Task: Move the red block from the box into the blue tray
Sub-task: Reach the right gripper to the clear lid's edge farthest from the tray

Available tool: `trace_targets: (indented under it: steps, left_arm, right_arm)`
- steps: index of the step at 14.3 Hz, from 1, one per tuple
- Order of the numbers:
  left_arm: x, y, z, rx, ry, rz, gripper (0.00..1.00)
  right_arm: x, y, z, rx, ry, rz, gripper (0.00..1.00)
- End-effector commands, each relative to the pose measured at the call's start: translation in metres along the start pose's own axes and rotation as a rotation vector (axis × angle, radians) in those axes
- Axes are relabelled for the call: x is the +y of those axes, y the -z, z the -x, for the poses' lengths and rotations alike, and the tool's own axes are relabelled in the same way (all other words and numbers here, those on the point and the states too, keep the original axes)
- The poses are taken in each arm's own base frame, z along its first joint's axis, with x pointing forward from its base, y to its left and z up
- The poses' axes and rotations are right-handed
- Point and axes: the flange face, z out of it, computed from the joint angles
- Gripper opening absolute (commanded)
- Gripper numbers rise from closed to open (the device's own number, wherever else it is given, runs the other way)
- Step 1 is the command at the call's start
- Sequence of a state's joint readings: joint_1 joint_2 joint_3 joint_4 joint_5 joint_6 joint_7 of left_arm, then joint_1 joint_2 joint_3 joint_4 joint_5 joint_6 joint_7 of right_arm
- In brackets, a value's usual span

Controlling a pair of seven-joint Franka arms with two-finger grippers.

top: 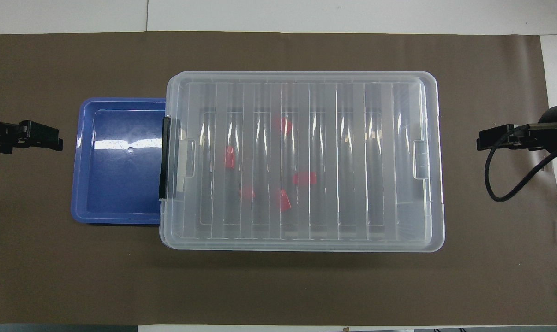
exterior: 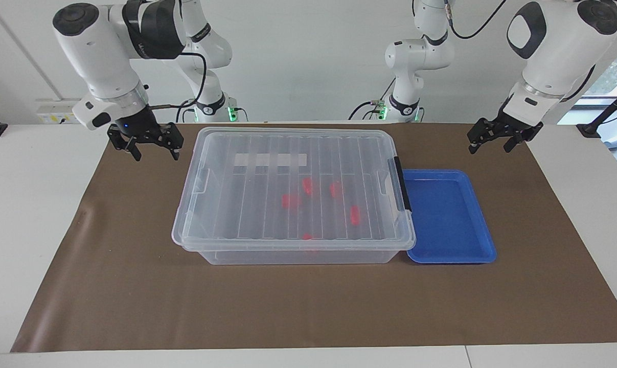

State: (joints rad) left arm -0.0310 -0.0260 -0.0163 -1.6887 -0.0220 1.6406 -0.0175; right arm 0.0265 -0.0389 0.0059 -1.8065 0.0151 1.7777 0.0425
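Facing view: my left end effector and right end effector wait with fingers apart, because the small red plastic blocks sit inside the lidded clear plastic box, beside the empty shallow blue plastic tray.

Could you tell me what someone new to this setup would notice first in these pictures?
Probably the big clear box in the middle of the brown mat, lid shut, with red blocks showing through it. Beside it, toward the left arm's end, sits the empty blue tray. The left gripper and right gripper hang open over the mat's ends.
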Motion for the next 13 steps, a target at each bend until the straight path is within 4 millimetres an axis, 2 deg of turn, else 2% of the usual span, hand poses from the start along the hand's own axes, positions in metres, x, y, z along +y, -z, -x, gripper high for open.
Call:
trace_targets:
  steps: [1,2,4,7,13]
  left_arm:
    - [-0.003,0.008,0.003,0.001,-0.002,0.013,1.0]
    - [-0.002,0.008,0.003,0.001,-0.002,0.015,1.0]
    - [-0.002,0.008,0.003,0.001,-0.002,0.015,1.0]
    - [-0.003,0.007,0.003,-0.001,-0.002,0.013,1.0]
    - [-0.002,0.008,0.003,0.001,-0.002,0.015,1.0]
  right_arm:
    - [-0.022,-0.026,-0.011,-0.017,-0.04,-0.014,1.0]
    - [-0.027,-0.037,-0.011,-0.023,-0.049,-0.012,1.0]
    - [-0.026,-0.046,-0.012,-0.017,-0.049,-0.012,1.0]
    - [-0.026,-0.079,-0.007,0.003,-0.05,-0.012,1.0]
    - [-0.018,-0.085,-0.004,-0.016,-0.037,-0.006,1.0]
